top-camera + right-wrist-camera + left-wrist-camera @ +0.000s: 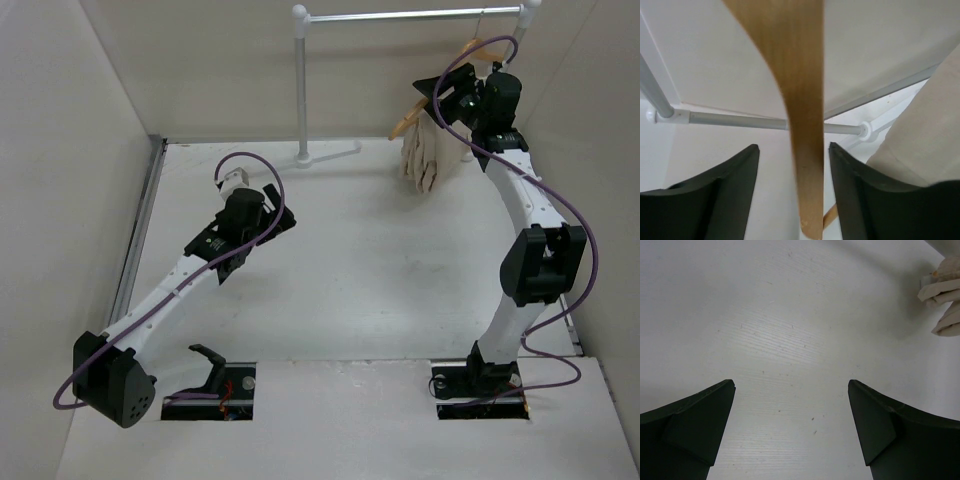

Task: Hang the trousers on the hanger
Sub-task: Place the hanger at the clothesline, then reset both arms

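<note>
The beige trousers (425,160) hang folded over the wooden hanger (404,124), whose hook sits on the white rail at the back right. My right gripper (442,100) is raised beside the hanger. In the right wrist view its jaws (794,146) stand open on either side of the hanger's arm (800,100), not closed on it, with trouser cloth (925,135) to the right. My left gripper (283,218) is open and empty over the bare table, left of centre. In the left wrist view (791,382) the trousers' hem (945,295) shows at the far right.
The white garment rail (400,15) spans the back, with its post (300,90) and foot (330,152) on the table's far edge; it also shows in the right wrist view (730,120). White walls close in the left, back and right sides.
</note>
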`<state>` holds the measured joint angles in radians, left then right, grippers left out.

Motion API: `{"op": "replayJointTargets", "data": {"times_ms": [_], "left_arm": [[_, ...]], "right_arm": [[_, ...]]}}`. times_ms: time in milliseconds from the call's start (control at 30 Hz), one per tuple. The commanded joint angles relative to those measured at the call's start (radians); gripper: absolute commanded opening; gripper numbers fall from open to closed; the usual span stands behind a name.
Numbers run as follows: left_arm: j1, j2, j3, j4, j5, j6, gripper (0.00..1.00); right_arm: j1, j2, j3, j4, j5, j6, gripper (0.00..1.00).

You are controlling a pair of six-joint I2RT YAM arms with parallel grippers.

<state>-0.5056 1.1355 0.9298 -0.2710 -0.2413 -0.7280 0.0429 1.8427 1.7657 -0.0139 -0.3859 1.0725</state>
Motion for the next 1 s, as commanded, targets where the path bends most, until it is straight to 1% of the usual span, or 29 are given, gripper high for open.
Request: {"op": "replayJointTargets", "data": {"times_ms": [0,167,200,233,433,600,733,967], "left_arm": [[0.016,0.000,0.000,0.027,-0.001,-0.014,1.00],[0.029,0.004,0.010,0.027,-0.001,-0.014,1.00],[0.031,0.007,0.014,0.027,-0.001,-0.013,1.00],[0.034,0.010,0.018,0.027,-0.001,-0.013,1.00],[0.048,0.053,0.066,0.012,-0.006,-0.001,1.00],[0.059,0.118,0.107,-0.004,-0.001,0.004,1.00],[0.040,0.171,0.139,-0.011,-0.003,0.002,1.00],[-0.007,0.279,0.198,-0.033,0.004,0.002,1.00]], "right_arm": [[-0.015,-0.030,0.001,0.088,-0.010,-0.009,0.71],[-0.027,-0.074,-0.020,0.071,-0.002,-0.020,0.89],[-0.028,-0.088,-0.032,0.068,0.002,-0.028,0.98],[-0.028,-0.102,-0.046,0.062,0.008,-0.032,1.00],[-0.031,-0.218,-0.138,0.020,0.056,-0.108,1.00],[-0.042,-0.361,-0.256,-0.029,0.091,-0.178,1.00],[-0.054,-0.496,-0.402,-0.090,0.146,-0.230,1.00],[-0.062,-0.762,-0.747,-0.260,0.295,-0.339,1.00]]}}
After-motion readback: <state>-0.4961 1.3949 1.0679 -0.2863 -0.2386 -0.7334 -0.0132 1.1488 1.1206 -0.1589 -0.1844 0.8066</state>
